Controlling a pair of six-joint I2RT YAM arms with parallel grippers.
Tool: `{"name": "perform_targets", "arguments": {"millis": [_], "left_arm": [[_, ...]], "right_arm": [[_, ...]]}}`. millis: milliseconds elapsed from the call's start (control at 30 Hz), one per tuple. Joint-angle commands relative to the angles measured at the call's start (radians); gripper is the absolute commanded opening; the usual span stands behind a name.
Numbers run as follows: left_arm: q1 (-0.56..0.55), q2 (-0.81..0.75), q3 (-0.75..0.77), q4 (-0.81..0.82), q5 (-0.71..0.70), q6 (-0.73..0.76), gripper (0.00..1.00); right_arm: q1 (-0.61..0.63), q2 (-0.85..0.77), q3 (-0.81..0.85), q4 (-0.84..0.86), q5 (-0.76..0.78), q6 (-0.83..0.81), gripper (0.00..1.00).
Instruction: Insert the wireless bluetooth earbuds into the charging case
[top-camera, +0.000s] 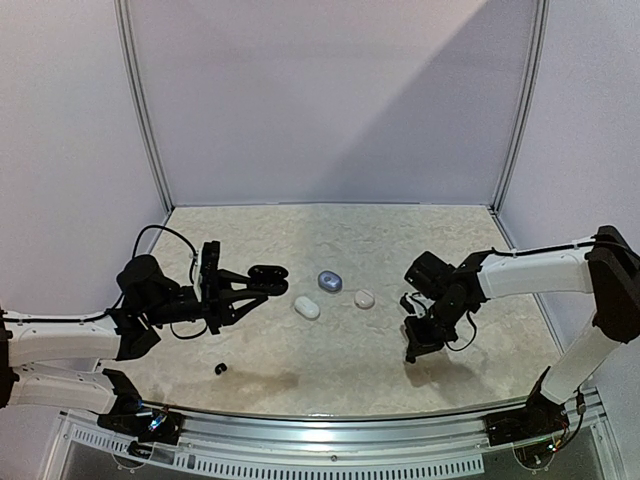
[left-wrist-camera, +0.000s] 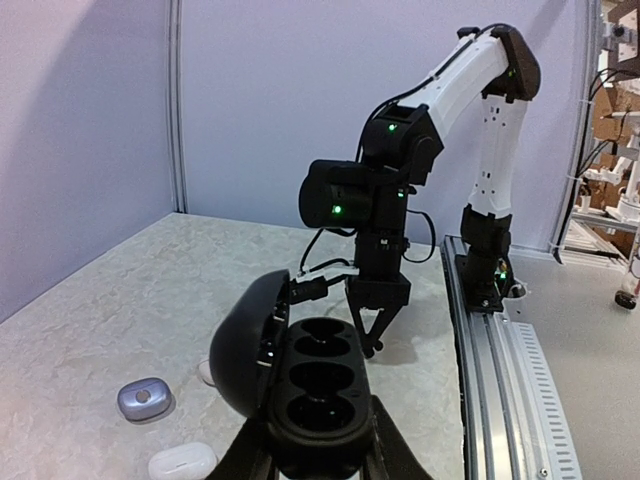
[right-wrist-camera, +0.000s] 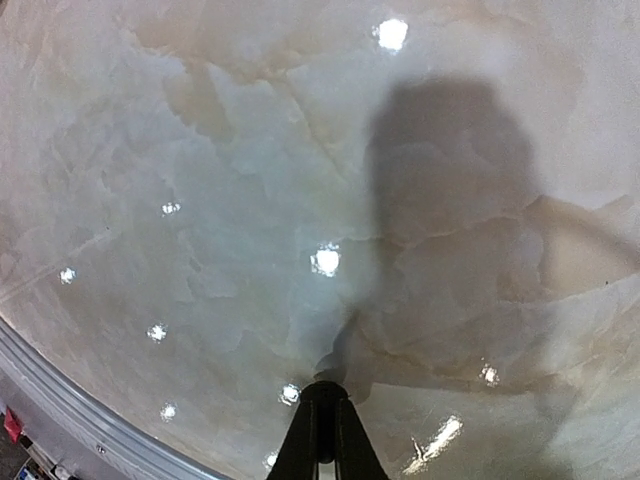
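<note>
My left gripper (top-camera: 262, 284) is shut on a black charging case (top-camera: 268, 272) and holds it above the table. In the left wrist view the case (left-wrist-camera: 320, 385) sits between my fingers (left-wrist-camera: 392, 445), its lid (left-wrist-camera: 245, 345) open to the left and its wells empty. My right gripper (top-camera: 412, 345) points down at the table at the right, shut on a small round black thing at its tips (right-wrist-camera: 322, 392), seemingly a black earbud; it also shows in the left wrist view (left-wrist-camera: 377, 346). Another black earbud (top-camera: 221, 368) lies on the table near the left arm.
A white case (top-camera: 307, 308), a blue-grey case (top-camera: 330, 281) and a second white case (top-camera: 364, 298) lie mid-table between the arms. The blue-grey case (left-wrist-camera: 143, 398) and a white case (left-wrist-camera: 182, 462) show left of the held case. A metal rail (left-wrist-camera: 500, 340) runs along the table edge.
</note>
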Motion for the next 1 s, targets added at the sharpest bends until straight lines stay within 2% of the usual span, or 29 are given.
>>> {"name": "perform_targets", "arguments": {"millis": [0,167,300,500,567,767,967], "left_arm": [[-0.002,-0.011,-0.019,0.003,0.011,0.005,0.00],[0.004,-0.012,-0.028,0.068,0.052,-0.012,0.00],[0.004,-0.012,-0.034,0.133,0.098,-0.006,0.00],[-0.001,-0.002,-0.023,0.155,0.180,0.015,0.00],[-0.008,0.001,-0.021,0.153,0.187,0.012,0.00],[-0.028,0.016,-0.012,0.154,0.216,0.057,0.00],[-0.029,0.027,-0.005,0.154,0.224,0.061,0.00]], "right_arm": [[0.020,-0.046,0.075,-0.079,0.011,-0.046,0.00],[0.097,-0.127,0.281,-0.058,0.109,-0.177,0.00],[0.198,-0.197,0.397,0.099,0.129,-0.360,0.00],[0.262,-0.264,0.362,0.466,-0.046,-0.645,0.00],[0.280,-0.261,0.360,0.539,-0.112,-0.717,0.00],[0.354,-0.165,0.450,0.537,-0.181,-0.879,0.00],[0.431,-0.088,0.491,0.493,-0.169,-1.028,0.00]]}}
